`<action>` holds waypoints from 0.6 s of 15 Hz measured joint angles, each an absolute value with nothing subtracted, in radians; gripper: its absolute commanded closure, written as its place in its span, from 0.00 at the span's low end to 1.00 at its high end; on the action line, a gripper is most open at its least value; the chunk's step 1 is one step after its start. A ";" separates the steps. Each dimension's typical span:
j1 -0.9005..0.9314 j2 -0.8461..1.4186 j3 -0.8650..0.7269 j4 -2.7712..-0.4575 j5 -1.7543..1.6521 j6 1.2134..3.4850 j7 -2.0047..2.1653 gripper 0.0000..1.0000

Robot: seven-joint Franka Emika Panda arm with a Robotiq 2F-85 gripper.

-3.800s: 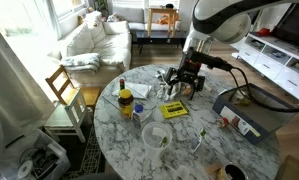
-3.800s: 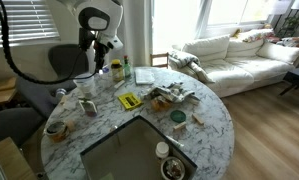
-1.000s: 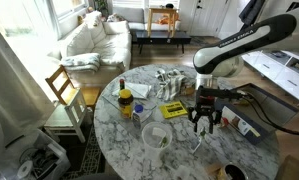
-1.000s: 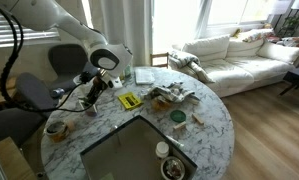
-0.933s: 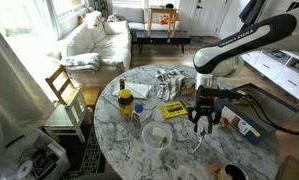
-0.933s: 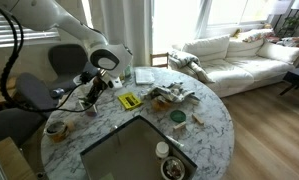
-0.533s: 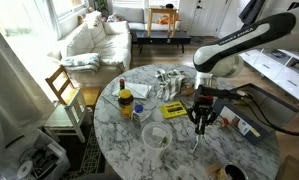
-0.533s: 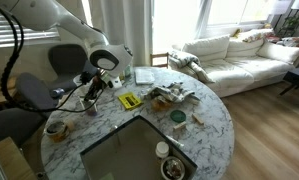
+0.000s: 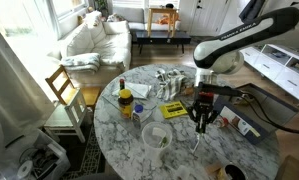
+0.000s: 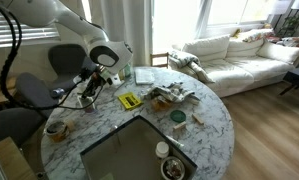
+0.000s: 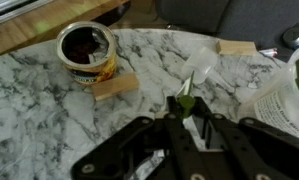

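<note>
Wrist view: tin (image 11: pixel 86 52), wooden block (image 11: pixel 114 87) beyond hand (image 11: pixel 186 118)

The counter (image 11: pixel 29 110) is glossy marble, white veined with grey. The tin (image 11: pixel 86 52) is shiny metal with a paper label, the block (image 11: pixel 114 87) bare matt wood. The hand (image 11: pixel 186 118) is matt black; the stalk (image 11: pixel 195 78) looks smooth.

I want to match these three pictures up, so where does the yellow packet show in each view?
In an exterior view: the yellow packet lies near the middle of the marble table, just left of the gripper.
In an exterior view: the packet lies just right of the gripper.
Wrist view: not in it.
Shared landmark: the gripper, fingers closed on a small white-and-green thing.
</note>
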State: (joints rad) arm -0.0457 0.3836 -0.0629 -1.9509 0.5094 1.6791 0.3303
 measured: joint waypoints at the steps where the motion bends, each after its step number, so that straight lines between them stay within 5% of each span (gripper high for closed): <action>1: -0.046 0.371 -0.062 -1.941 0.507 1.639 0.330 0.95; 9: -0.020 0.252 -0.004 -1.776 0.512 1.331 0.291 0.95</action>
